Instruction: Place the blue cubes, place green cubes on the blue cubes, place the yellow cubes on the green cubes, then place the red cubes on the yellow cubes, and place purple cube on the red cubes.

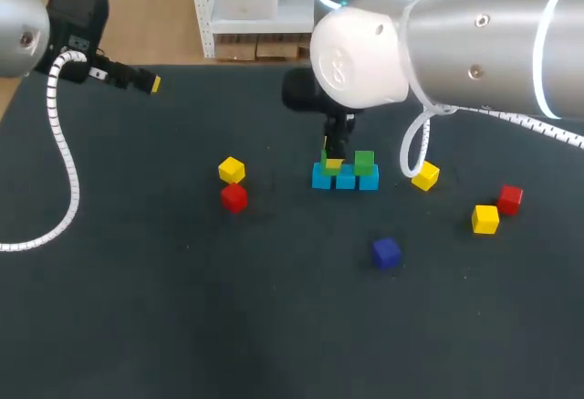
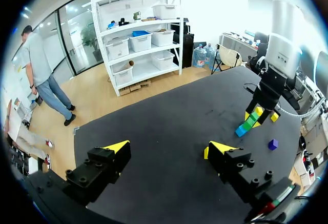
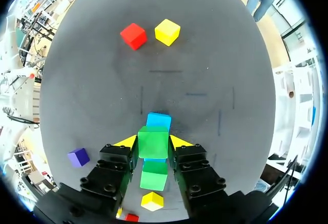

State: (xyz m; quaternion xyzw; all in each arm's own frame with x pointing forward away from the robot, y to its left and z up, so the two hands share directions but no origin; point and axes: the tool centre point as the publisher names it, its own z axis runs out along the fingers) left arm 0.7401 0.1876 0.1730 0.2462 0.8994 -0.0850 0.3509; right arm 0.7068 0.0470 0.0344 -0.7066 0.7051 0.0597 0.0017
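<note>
Base layer judged complete: three blue cubes (image 1: 345,178) set close together in a row near the middle of the table (image 1: 182,326). Green layer judged half done: one green cube (image 1: 364,162) seated on the row toward its right end, and a second green cube (image 3: 153,144) clamped from both sides by the fingers of the right gripper (image 3: 153,140), at or just above the row's other end, not yet released. Left to stack: yellow cubes (image 1: 232,170), red cubes (image 1: 234,197) and the purple cube (image 1: 386,253), all loose on the table, none touching the row. Left gripper (image 2: 169,149) well apart at the far left corner, fingers spread, holding nothing.
</note>
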